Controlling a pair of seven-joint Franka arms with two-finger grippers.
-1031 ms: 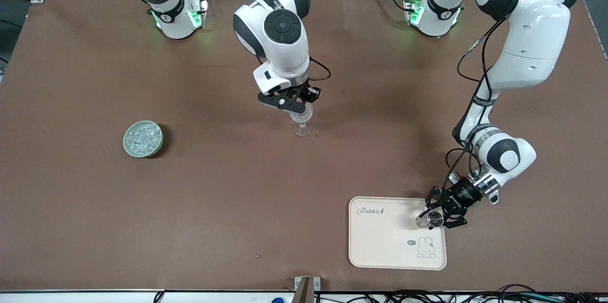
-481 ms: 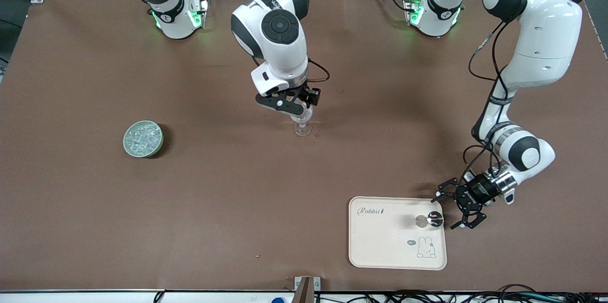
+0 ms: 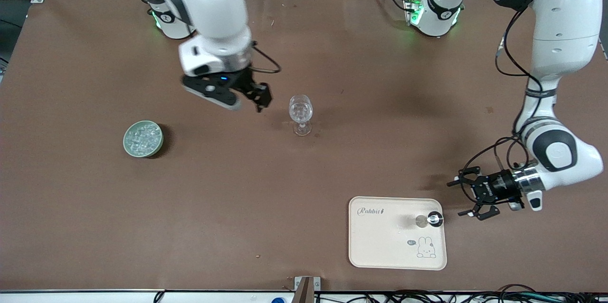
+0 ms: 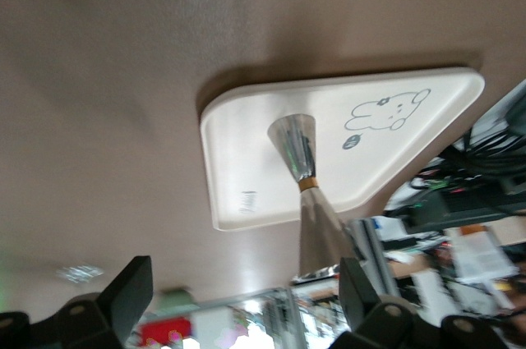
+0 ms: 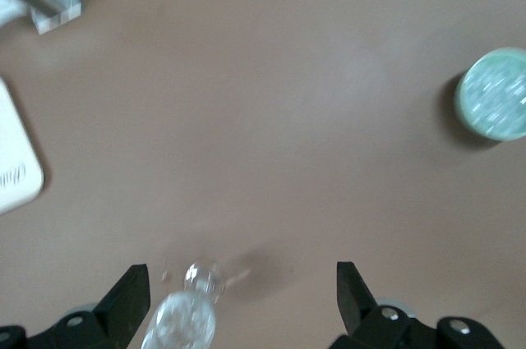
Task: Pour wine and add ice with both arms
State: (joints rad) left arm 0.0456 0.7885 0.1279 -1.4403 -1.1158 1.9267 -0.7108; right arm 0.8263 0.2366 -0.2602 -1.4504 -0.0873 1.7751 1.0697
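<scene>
A clear stemmed glass (image 3: 300,114) stands mid-table with glassy chunks in its bowl; it also shows in the right wrist view (image 5: 185,320). More ice (image 3: 142,136) fills a pale green bowl (image 3: 127,145) toward the right arm's end. My right gripper (image 3: 260,99) is open and empty, up in the air beside the glass on the green bowl's side. A silvery jigger (image 3: 430,219) stands upright on a cream rabbit tray (image 3: 380,241); it also shows in the left wrist view (image 4: 296,148). My left gripper (image 3: 461,197) is open and empty, just off the tray's edge beside the jigger.
The green bowl (image 5: 493,105) and a tray corner (image 5: 16,176) show in the right wrist view. The tray (image 4: 246,144) lies near the table's front edge. Cables and a metal bracket (image 3: 304,288) run along that edge.
My right gripper has left its place over the glass and swung toward the green bowl. My left gripper has let go of the jigger on the tray and drawn back off the tray.
</scene>
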